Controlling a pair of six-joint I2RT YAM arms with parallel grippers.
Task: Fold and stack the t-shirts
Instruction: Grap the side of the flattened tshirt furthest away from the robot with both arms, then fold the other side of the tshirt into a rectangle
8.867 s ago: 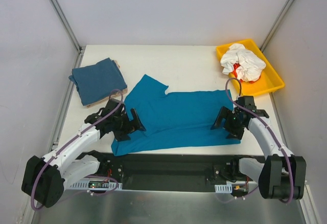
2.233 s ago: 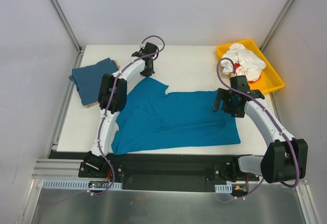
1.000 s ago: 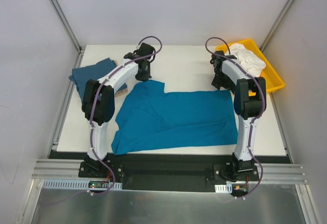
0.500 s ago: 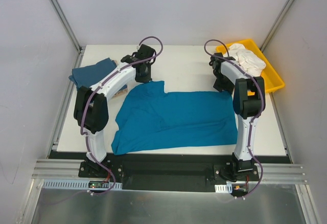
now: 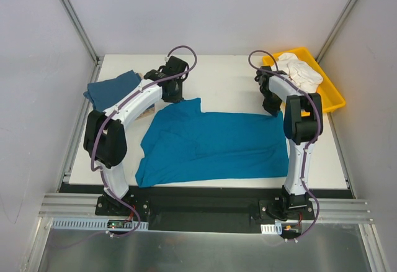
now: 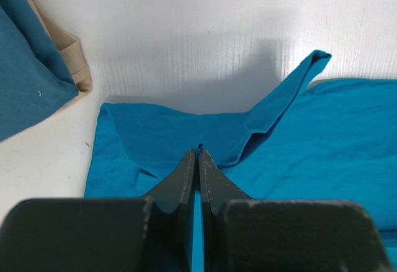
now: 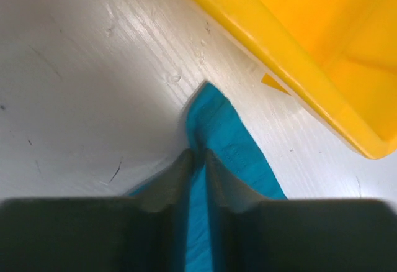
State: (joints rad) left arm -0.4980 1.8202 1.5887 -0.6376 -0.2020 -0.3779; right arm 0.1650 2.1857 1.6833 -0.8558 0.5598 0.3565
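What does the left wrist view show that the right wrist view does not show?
Only the left wrist view shows the slate-blue t-shirt with the beige t-shirt peeking out from under it. Only the right wrist view shows the yellow tray. Both show the white table and the teal-blue t-shirt, pinched by that arm's own gripper: the left gripper in one, the right gripper in the other.
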